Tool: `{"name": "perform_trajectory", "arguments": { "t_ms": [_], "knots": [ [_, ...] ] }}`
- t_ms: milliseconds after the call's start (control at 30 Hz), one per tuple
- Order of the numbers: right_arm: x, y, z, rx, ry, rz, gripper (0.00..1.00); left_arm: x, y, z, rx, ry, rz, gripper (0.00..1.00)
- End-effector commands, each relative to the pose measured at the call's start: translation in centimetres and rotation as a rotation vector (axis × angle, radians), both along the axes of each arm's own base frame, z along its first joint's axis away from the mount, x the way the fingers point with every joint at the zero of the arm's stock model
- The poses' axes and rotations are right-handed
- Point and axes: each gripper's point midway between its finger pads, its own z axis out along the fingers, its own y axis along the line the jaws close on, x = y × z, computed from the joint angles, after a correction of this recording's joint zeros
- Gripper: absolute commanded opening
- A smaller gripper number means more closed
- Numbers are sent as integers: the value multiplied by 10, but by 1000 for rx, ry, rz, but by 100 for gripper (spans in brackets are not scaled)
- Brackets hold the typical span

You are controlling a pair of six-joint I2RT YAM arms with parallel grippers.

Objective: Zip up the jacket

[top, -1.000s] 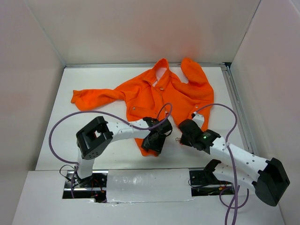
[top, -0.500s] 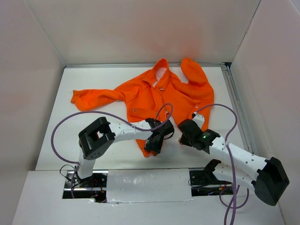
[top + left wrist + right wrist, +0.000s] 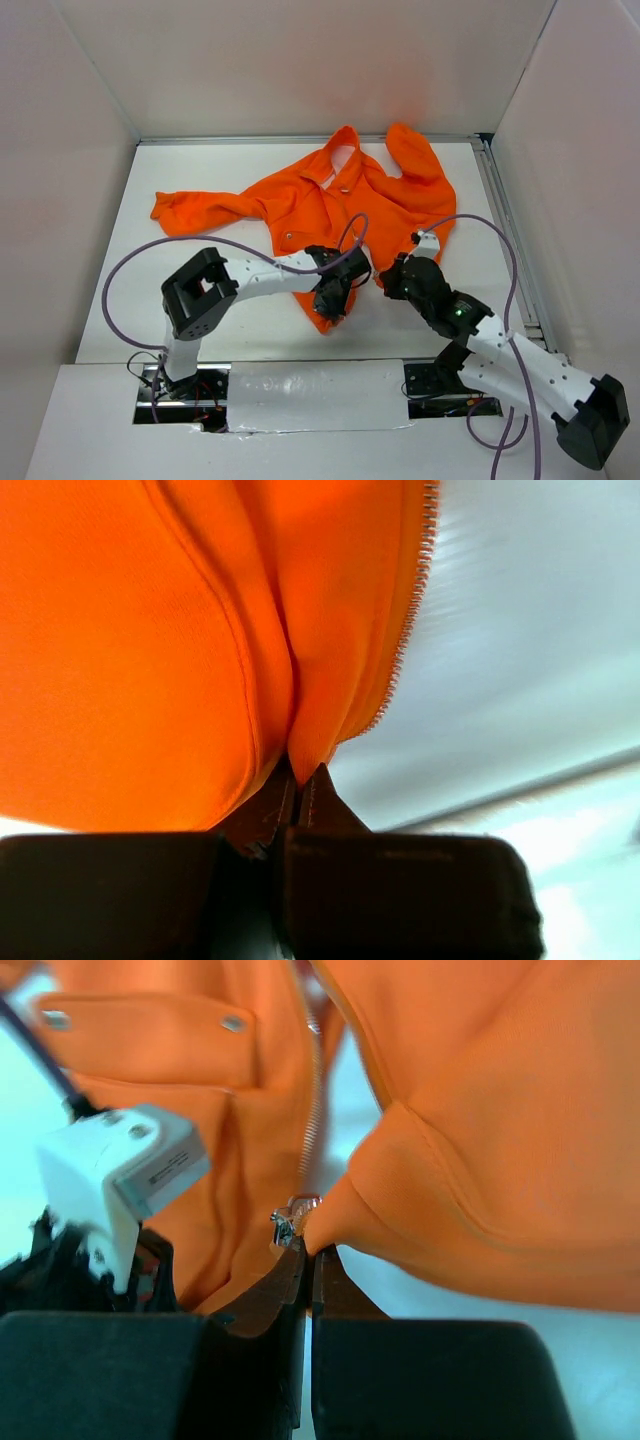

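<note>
Left pincer (image 3: 300, 772): closed; a fold of the jacket (image 3: 330, 200) at its lower front edge is being pinched, just beside the silver zipper teeth (image 3: 408, 640).
Right pincer (image 3: 309, 1248): closed; a corner of the other front panel is being pinched, with the metal zipper slider (image 3: 289, 1224) sitting at the fingertips.
Jacket position: is lying on the white desk (image 3: 220, 170), collar at the far side, front unzipped, one sleeve (image 3: 200, 208) stretched leftward, hem nearest the arms.
Flap pocket (image 3: 140, 1038): is being shown with two snaps, left of the zipper.

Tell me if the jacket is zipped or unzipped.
Unzipped: the jacket has its front edges apart, with bare zipper teeth along one edge.
</note>
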Motion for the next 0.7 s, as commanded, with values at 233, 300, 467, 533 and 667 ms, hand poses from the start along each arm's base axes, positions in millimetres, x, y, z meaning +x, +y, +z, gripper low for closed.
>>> {"name": "perform_trajectory", "arguments": {
  "t_ms": [233,300,467,533,667],
  "knots": [
    [-16,57,144,130,-545,485,0,133,-8,156,-425,-385,51,0],
    [-29,66,139,133,-528,571,0,149,-13,157,-442,-402,45,0],
    [-24,78,105,73,-393,588,0,175,-41,171,-479,-417,21,0],
    [4,65,99,25,-343,409,0,164,-53,176,-482,-414,-12,0],
    [47,46,115,10,-344,114,0,136,-54,171,-483,-389,-17,0]
  ]
}}
